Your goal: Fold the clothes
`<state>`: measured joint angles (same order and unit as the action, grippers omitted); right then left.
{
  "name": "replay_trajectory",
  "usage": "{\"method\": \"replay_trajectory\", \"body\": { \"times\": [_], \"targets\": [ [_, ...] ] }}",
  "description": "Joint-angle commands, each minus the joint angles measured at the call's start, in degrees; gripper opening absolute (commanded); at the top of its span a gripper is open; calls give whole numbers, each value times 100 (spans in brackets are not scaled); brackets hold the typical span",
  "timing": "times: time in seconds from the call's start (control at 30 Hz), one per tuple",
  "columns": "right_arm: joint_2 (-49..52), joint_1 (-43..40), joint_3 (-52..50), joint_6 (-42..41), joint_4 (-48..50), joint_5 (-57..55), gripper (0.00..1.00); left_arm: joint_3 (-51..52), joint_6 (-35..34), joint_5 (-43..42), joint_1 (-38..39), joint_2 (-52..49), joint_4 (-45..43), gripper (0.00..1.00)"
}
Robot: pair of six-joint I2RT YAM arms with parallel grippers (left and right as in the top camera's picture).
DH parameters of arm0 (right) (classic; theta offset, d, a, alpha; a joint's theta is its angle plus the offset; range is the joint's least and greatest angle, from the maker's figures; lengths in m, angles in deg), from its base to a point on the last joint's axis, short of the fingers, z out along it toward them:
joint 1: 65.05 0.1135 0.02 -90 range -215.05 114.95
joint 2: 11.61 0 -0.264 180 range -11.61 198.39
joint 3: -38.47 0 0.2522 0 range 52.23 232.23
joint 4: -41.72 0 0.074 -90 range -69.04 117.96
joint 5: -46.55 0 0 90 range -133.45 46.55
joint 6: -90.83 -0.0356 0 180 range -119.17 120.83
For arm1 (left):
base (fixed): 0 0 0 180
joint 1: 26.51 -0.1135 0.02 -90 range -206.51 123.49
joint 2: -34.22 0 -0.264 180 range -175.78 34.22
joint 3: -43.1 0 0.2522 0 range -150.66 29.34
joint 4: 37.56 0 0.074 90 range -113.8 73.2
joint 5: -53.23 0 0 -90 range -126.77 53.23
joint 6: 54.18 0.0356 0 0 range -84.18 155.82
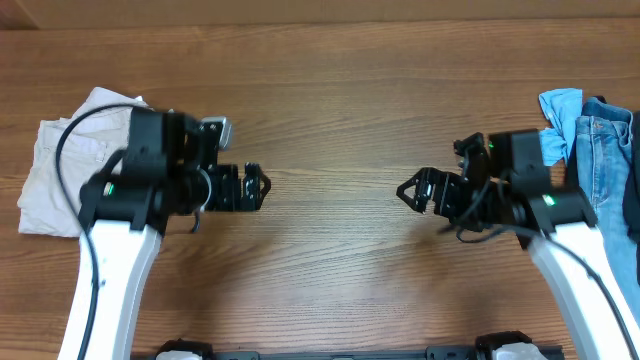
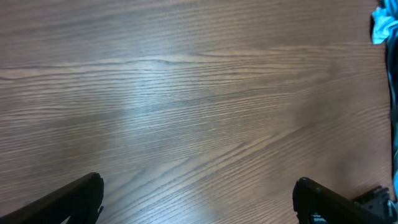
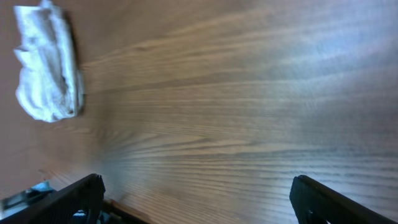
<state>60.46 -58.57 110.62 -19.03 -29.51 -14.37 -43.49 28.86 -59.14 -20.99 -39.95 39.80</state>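
Observation:
A narrow strip of dark cloth (image 1: 636, 170) shows at the overhead view's far right edge, beside the jeans; too little shows to tell what it is. My left gripper (image 1: 262, 186) hovers left of the table's middle, pointing right. Its jaws stand wide open over bare wood, as the left wrist view (image 2: 198, 186) also shows. My right gripper (image 1: 403, 192) faces it from the right, open too, with only wood grain between its fingers (image 3: 196, 185). Neither gripper touches any cloth.
Crumpled cream-white shorts (image 1: 60, 170) lie at the left edge, behind the left arm, and show in the right wrist view (image 3: 46, 65). Blue denim jeans (image 1: 600, 160) lie at the right edge, behind the right arm (image 2: 384, 25). The wooden table (image 1: 330, 90) spans the view.

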Motion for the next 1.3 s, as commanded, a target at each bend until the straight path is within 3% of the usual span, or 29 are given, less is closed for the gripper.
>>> {"method": "replay_trajectory", "body": {
  "times": [0.0,0.2,0.23,0.33,0.5,0.57,0.77,0.87,1.07,1.17,1.23,1.27],
  "targets": [
    [326,-599,433,-199,-92,-195,100,-269,55,-726,-35,-496,96,100],
    [382,-2879,1685,-289,-343,-1283,100,-267,74,-575,-35,-717,103,100],
    [385,-3257,1786,-269,-264,-1320,95,-267,72,-575,-35,-715,103,100],
    [490,-4258,1816,-299,44,-1497,87,-267,72,-575,-35,-715,98,100],
    [1469,-5405,1816,-881,361,-2006,87,-267,74,-573,-35,-715,177,100],
    [2020,-5598,1814,-942,525,-2009,92,-267,74,-573,-35,-715,173,100],
    [3344,-5681,1814,-1191,1174,-2155,89,-267,72,-575,-35,-715,291,100],
    [3547,-5681,1814,-1196,1445,-2232,83,-267,74,-573,-35,-715,310,100],
    [3554,-5692,1812,-1838,1106,-3130,81,-267,74,-551,-35,-715,302,100],
    [3554,-5694,1814,-1834,1128,-3099,74,-267,74,-551,-35,-715,258,100],
    [3552,-5694,1821,-1836,1158,-3093,64,-267,74,-551,-35,-715,260,100],
    [3552,-5694,1832,-1834,1174,-3088,52,-267,72,-553,-35,-715,260,100]
  ]
}}
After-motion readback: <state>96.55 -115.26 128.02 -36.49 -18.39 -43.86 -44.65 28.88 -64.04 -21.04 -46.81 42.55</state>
